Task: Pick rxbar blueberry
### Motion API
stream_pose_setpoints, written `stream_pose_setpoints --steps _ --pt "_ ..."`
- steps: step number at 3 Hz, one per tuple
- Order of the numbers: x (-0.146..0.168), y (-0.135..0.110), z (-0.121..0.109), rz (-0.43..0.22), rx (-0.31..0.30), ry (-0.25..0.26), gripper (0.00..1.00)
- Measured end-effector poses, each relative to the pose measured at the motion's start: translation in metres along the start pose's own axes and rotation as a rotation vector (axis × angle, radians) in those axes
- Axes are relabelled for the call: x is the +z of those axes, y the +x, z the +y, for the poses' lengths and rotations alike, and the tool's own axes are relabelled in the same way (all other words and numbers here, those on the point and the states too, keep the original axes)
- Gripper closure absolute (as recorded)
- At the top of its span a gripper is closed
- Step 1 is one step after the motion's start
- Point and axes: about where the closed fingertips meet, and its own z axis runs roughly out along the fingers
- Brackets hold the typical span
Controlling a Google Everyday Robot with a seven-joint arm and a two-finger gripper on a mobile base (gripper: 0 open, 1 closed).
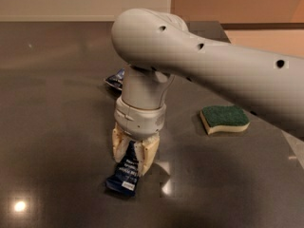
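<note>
- rxbar blueberry [124,176]: a narrow dark navy bar with stacked lines of pale text is located at lower centre of the frame, on the dark grey surface [52,127]. A small white patch is seen at its lower end.
- The bar's long axis is set nearly up-down in the frame, with the lower end angled slightly to the left. Its upper end is hidden between the fingers; its lower end is exposed below them.
- pincer [133,161]: it is positioned directly above the upper part of the bar, pointing down at the surface. Its two cream-coloured fingers [119,147] are drawn close together, one on each side of the bar, and the bar is clamped between them.
- Whether the lower end of the bar rests on the surface or is raised off it cannot be told.
- arm [209,65]: a thick pale grey link enters from the right edge and reaches to upper centre, where it is turned down into the wrist above the pincer.
- blue bag [115,79]: it is partly hidden behind the wrist, left of centre, well apart from the bar.
- sponge [224,118]: green on top with a yellow underside, it lies on the surface right of centre, apart from the pincer.
</note>
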Motion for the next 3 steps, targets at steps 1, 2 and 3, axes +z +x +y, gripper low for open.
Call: stream_pose_setpoints --steps 1,2,3 --pt "-0.004 -0.001 0.0 0.0 0.0 0.0 0.95" --pt "-0.027 -0.001 0.003 -0.042 0.027 0.015 1.0" --pt "-0.063 0.004 0.002 -0.104 0.078 0.054 1.0"
